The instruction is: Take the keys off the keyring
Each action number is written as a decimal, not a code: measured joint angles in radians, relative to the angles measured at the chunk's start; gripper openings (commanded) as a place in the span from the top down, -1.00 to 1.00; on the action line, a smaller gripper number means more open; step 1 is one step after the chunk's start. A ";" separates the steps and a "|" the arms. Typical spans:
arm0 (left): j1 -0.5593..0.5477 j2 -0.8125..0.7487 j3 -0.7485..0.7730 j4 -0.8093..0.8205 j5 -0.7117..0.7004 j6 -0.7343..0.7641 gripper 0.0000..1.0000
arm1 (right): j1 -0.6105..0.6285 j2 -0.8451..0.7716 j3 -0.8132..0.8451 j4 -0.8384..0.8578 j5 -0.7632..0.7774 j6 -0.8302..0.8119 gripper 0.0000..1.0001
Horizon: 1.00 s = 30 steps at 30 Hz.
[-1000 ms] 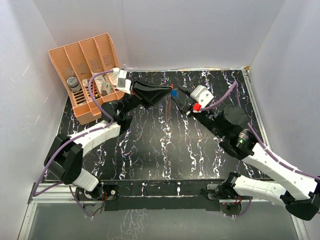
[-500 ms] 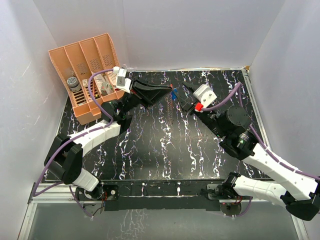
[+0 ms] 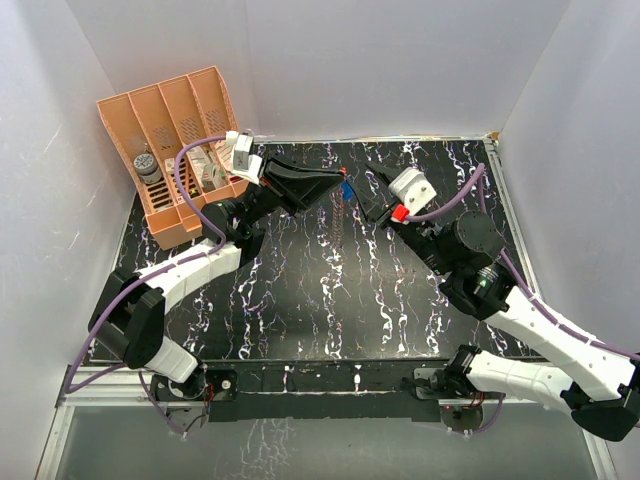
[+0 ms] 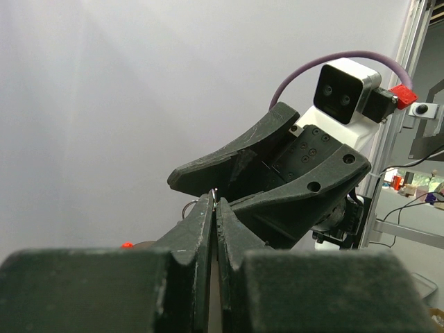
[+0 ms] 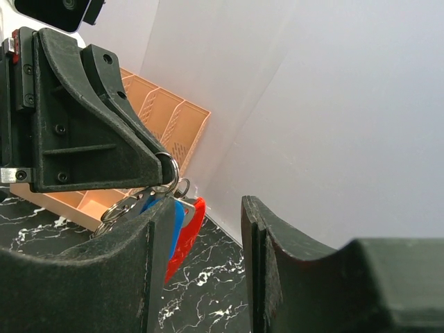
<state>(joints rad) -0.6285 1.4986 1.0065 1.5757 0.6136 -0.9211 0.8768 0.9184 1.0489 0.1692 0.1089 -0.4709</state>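
My left gripper (image 3: 338, 183) is held above the table's far middle, shut on the thin silvery ring (image 5: 170, 171) of the keyring. The left wrist view shows its jaws (image 4: 216, 196) pinched on that wire. The red fob (image 5: 189, 232) and a blue-headed key (image 5: 177, 214) hang from the ring; the key also shows in the top view (image 3: 346, 187). My right gripper (image 3: 371, 195) faces the left one, open (image 5: 205, 208). Its left finger (image 5: 139, 263) is right beside the key and fob and hides part of them. No key is between the jaws.
An orange slotted organizer (image 3: 170, 125) stands at the back left with a grey item (image 3: 148, 168) in one slot; it also shows behind the left gripper in the right wrist view (image 5: 170, 114). White walls enclose the black marbled table (image 3: 330, 290).
My right gripper has drawn back a little to the right, away from the left gripper's tip. The left gripper still holds the ring in about the same place.
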 measured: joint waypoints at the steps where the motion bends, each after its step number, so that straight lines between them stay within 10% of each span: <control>1: 0.000 0.000 0.001 0.000 0.000 0.000 1.00 | 0.000 0.000 0.000 0.000 -0.002 0.001 0.17; 30: -0.002 0.000 0.002 0.000 -0.008 -0.024 1.00 | -0.001 0.023 -0.017 0.042 -0.006 0.000 0.02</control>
<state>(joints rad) -0.6308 1.4986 1.0084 1.5761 0.6060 -0.9455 0.8757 0.9413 1.0317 0.2108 0.1032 -0.4709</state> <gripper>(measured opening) 0.013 0.492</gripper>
